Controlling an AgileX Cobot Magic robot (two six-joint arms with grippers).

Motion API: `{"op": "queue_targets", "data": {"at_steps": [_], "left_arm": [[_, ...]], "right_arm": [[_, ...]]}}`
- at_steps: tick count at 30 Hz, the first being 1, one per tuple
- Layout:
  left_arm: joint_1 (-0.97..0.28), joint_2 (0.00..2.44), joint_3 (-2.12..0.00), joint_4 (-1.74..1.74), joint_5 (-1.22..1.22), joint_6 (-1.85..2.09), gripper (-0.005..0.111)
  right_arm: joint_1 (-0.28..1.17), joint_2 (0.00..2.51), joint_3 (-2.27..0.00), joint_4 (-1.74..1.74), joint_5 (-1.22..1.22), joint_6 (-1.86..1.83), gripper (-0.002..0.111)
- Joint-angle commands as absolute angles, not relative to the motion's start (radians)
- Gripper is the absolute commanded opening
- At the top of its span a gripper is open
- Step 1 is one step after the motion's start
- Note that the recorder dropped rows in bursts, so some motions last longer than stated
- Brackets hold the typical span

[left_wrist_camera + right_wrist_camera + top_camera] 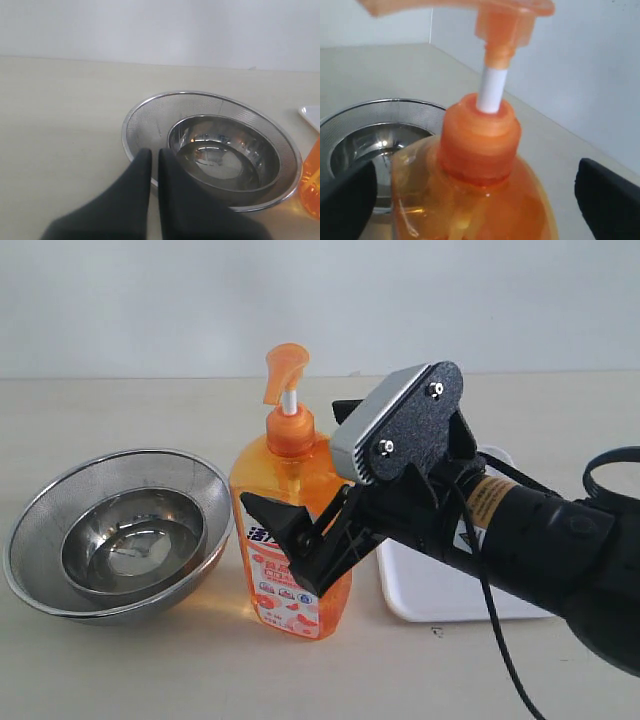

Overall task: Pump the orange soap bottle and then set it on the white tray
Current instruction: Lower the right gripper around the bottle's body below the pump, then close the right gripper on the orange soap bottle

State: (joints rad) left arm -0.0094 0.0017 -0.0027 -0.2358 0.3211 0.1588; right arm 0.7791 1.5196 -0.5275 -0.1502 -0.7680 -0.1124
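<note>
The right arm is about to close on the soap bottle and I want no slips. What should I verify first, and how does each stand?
1. Right gripper open: ok.
2. Orange soap bottle upright between its fingers: ok.
3. White tray bare where visible: ok; the arm hides part.
4. Left gripper shut, facing the steel bowls, clear of the bottle: ok.
5. Pump head already pressed: cannot tell.

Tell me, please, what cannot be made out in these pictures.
- white tray: exterior view, mostly behind the right arm.
- orange soap bottle: label partly behind the right fingers, print too small to read.
- Bottle base: cut off by the right wrist view's edge.
</note>
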Motion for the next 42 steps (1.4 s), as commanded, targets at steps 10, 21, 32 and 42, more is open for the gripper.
{"op": "queue_targets", "data": {"at_steps": [10,21,32,42], "left_arm": [[-0.009,0.0,0.0,-0.236,0.315,0.149,0.005],[-0.009,0.0,0.0,-0.236,0.315,0.149,0.005],[-0.009,0.0,0.0,-0.236,0.315,0.149,0.005],[-0.009,0.0,0.0,-0.236,0.315,0.149,0.005]], "right_arm": [[0.736,1.537,-0.521,-0.257,-0.764,-0.048,0.099],[0.736,1.629,-0.521,-0.306,-0.829,0.03,0.099],[0.736,1.719,-0.521,-0.348,-0.927,0.047,0.099],[0.736,1.877,-0.521,-0.344,-1.221,0.045,0.099]]}}
